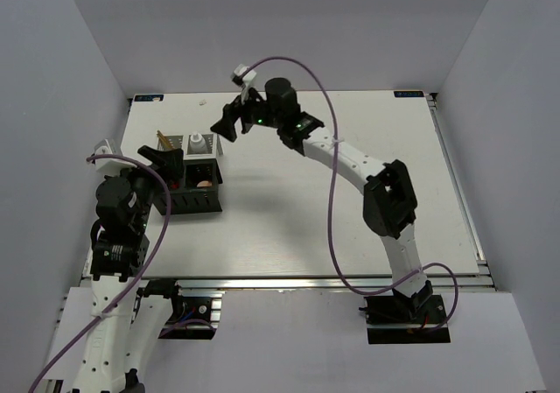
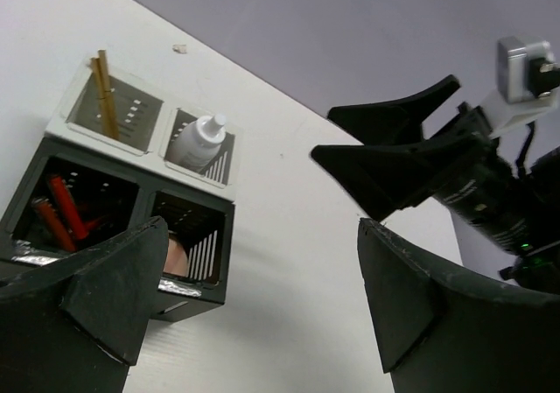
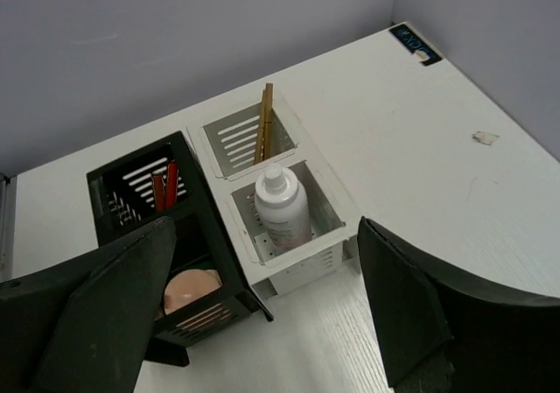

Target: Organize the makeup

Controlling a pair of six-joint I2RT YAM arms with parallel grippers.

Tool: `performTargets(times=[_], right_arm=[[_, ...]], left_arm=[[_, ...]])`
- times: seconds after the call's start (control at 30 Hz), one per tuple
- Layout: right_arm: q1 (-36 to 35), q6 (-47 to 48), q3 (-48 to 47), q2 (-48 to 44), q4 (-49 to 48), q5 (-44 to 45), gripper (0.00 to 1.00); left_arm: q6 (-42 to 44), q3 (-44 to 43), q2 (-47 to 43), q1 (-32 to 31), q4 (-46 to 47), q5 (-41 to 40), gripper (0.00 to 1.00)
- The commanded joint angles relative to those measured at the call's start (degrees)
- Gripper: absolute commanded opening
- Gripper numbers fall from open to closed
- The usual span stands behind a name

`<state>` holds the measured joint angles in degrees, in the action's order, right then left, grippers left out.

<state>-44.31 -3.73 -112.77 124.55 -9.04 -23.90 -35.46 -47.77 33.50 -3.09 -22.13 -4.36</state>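
Now my right gripper hangs wide and empty near the white bottle; my left gripper gapes empty too.

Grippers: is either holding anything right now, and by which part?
Nothing is held. The left gripper and right gripper both stand open and empty; the bottle sits free in its compartment.
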Motion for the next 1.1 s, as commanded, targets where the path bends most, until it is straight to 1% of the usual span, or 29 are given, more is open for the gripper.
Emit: performTargets(times=[0.0, 0.03, 0.07, 0.13, 0.17, 0.2, 0.27, 0.3, 0.4, 0.47, 0.53, 0.63, 0.77, 0.8, 1.07], right_arm=[[3.88, -2.24, 1.93, -9.75, 1.38, -0.62, 0.89], [4.67, -2.34, 2.29, -10.81, 3.39, -0.27, 0.89], [6.24, -2.34, 2.73, -11.87, 8.11, 0.25, 0.89], [7.66, -1.64, 5.01, -15.38, 13.41, 3.50, 0.89], [9.14, -0.24, 6.15, -18.09, 17.70, 4.90, 0.89], [10.03, 0.47, 8.77, -19.42, 19.57, 7.53, 0.90], [13.28, 1.96, 11.86, -23.97, 23.18, 8.95, 0.89], [14.59, 2.23, 14.83, -25.40, 23.97, 10.00, 0.89], [20.22, 1.71, 18.63, -31.11, 25.47, 9.22, 0.89], [23.46, 1.09, 21.36, -35.05, 25.91, 11.14, 0.89], [24.97, 1.79, 23.29, -37.26, 26.35, 13.51, 0.89], [25.50, 3.11, 26.09, -41.48, 26.79, 17.56, 0.89], [25.51, 3.38, 30.23, -46.67, 26.88, 17.66, 0.89], [25.51, 4.94, 30.68, -47.12, 26.79, 17.92, 0.89], [26.12, 5.31, 31.21, -48.70, 27.41, 19.86, 0.89]], left_arm=[[-0.66, -0.13, 0.17, 0.19, 3.58, 4.00, 0.98], [-0.83, 0.13, 0.08, 0.19, 4.89, 5.40, 0.98], [-1.01, 0.74, 0.17, 0.19, 5.69, 6.63, 0.98], [-1.80, 1.36, 0.25, 0.19, 7.88, 9.09, 0.98], [-2.15, 1.71, 0.34, 0.19, 8.67, 9.89, 0.98], [-2.33, 1.89, 0.60, 0.19, 9.73, 10.68, 0.98], [-2.85, 2.15, 1.39, 0.19, 10.87, 12.62, 0.98], [-2.94, 2.33, 1.57, 0.19, 12.10, 13.23, 0.98], [-4.17, 3.56, 2.54, 0.19, 14.30, 15.52, 0.98], [-5.22, 4.00, 3.59, 0.19, 16.32, 17.62, 0.98], [-5.76, 4.26, 4.47, 0.19, 18.08, 18.86, 0.98], [-6.37, 4.00, 6.23, 0.10, 20.02, 20.62, 0.98], [-6.46, 3.30, 7.90, 0.11, 21.60, 22.02, 0.98], [-6.37, 3.21, 8.16, 0.19, 21.69, 22.46, 0.98], [-6.72, 3.65, 6.85, 0.19, 21.69, 22.82, 0.98]])
